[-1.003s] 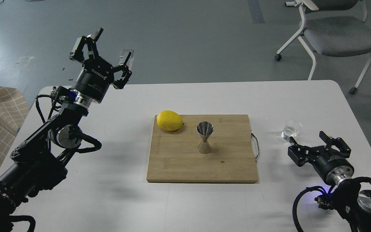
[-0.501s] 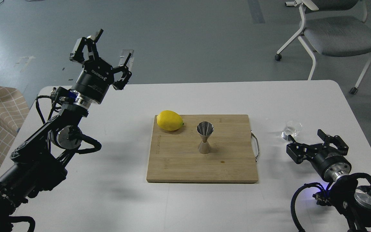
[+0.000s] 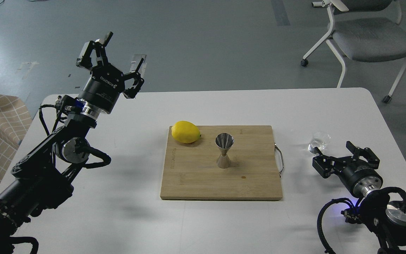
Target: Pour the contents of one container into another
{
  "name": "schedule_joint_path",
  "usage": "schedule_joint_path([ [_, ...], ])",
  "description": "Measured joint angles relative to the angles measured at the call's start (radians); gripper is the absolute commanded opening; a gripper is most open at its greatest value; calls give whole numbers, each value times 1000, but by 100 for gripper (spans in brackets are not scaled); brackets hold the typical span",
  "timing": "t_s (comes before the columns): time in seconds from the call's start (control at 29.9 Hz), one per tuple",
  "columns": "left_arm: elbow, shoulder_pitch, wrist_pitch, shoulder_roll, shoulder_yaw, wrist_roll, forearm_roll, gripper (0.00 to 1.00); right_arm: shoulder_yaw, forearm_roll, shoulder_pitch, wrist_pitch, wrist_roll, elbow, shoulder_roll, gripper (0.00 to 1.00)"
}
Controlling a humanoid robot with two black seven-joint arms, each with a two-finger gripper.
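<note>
Both our grippers gape empty: left gripper [image 3: 118, 53] far left of the cutting board [image 3: 203, 176], right gripper [image 3: 340, 153] just beyond its right edge. Jigger [image 3: 224, 150] stands mid-board; glass tumbler [image 3: 319, 141] sits right of it, touching nothing, bare table [image 3: 259, 106] around.

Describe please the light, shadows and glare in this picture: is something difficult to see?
Head view: sharp, evenly lit; soft shadows under both arms on the white table. The steel jigger shows bright reflections. The clear glass tumbler is faint against the table. Glare on the floor at upper left. The right end effector is dark, its fingers spread.
</note>
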Motion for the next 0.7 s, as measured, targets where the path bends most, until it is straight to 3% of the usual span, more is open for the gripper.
schedule_joint_path([
  [0.7,1,0,0,5,-2,0,0,98,-39,-28,19,-1,0,-26,0,100],
])
